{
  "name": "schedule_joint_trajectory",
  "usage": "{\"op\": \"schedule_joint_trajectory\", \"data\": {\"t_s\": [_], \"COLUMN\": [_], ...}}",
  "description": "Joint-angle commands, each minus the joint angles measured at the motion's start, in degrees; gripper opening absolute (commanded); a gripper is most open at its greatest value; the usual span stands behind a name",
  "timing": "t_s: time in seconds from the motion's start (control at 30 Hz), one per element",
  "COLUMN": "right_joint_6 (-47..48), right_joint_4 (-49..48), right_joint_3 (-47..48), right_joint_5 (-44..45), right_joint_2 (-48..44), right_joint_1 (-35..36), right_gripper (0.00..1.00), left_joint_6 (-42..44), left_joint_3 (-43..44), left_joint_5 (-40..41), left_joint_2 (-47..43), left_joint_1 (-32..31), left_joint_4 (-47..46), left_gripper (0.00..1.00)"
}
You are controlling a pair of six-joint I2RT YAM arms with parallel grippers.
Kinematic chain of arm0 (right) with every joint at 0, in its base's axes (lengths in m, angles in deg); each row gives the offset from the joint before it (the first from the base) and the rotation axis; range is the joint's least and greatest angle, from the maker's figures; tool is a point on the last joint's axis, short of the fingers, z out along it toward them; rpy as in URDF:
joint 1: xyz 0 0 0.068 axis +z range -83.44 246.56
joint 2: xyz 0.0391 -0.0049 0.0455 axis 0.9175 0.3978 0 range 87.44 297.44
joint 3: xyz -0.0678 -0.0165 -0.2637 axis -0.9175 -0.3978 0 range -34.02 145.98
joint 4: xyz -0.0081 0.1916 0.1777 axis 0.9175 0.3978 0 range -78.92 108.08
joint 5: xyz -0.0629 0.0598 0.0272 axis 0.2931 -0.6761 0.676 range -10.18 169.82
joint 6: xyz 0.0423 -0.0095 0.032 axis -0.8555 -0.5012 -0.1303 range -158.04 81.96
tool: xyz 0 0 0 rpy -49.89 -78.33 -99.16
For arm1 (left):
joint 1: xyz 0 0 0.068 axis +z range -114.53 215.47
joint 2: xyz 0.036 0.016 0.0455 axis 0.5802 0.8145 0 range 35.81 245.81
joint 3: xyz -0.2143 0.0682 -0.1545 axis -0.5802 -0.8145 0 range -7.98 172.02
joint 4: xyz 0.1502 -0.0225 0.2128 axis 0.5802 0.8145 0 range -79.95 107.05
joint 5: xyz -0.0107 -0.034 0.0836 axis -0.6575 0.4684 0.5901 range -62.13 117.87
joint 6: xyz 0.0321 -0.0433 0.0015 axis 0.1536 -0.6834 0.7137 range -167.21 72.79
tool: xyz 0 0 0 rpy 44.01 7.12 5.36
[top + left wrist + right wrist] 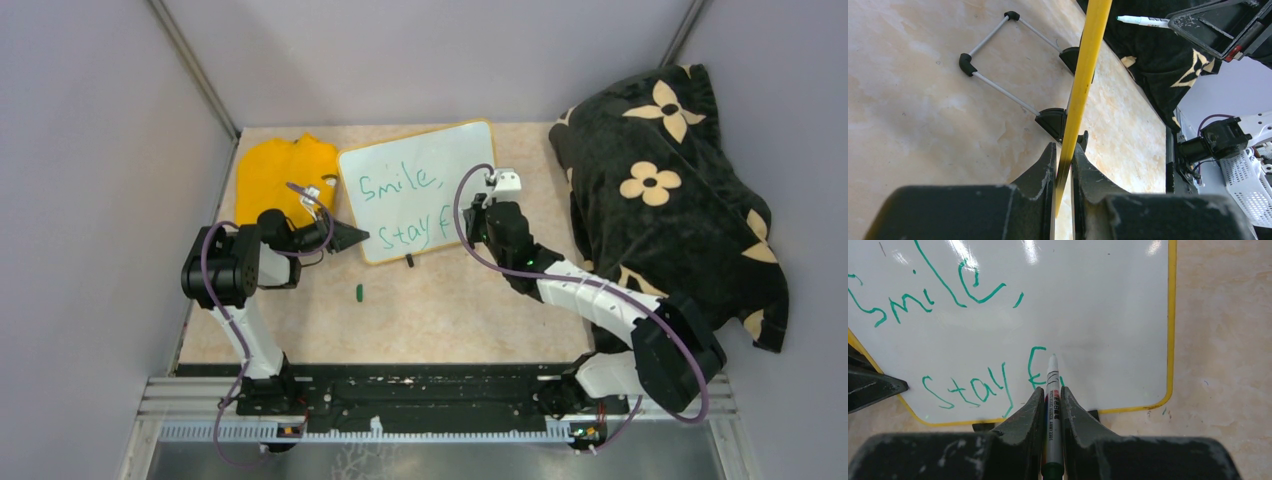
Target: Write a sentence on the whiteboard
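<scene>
Right pincer (1052, 392) clamped on marker (1052, 372), tip by green sentence (970, 390), left pincer (1065, 142) pinching whiteboard (1088, 65) edge

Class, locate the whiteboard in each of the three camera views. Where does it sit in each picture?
Top external: whiteboard upper centre, writing visible.
Left wrist: seen edge-on, a yellow strip running down the centre.
Right wrist: fills the upper left and centre.
Shared landmark: the left arm's fingers pinching its edge, seen in all three.

lab cell, grey partition walls (90, 150)
</scene>
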Motion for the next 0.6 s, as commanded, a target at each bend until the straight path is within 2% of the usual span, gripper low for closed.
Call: {"op": "schedule_joint_trajectory", "data": {"t_s": [0.0, 0.57], "right_joint_6": [-0.1, -0.5], "right_joint_4": [-1.6, -1.5], "right_joint_3": [-0.4, -1.2], "right_joint_5": [1.5, 1.9], "right_joint_2": [-0.3, 1.7], "right_joint_1": [-0.7, -0.7], "right_gripper": [0.0, 0.0], "left_joint_6": [0.9, 0.8], "left_joint_3": [0.5, 0.6], "left_joint_5": [1.8, 1.7], "left_joint_2": [1.6, 1.6], "left_joint_1": [-0.2, -0.1], "left_joint_4": [3.4, 3.7], "left_gripper": [0.0, 0.0]}}
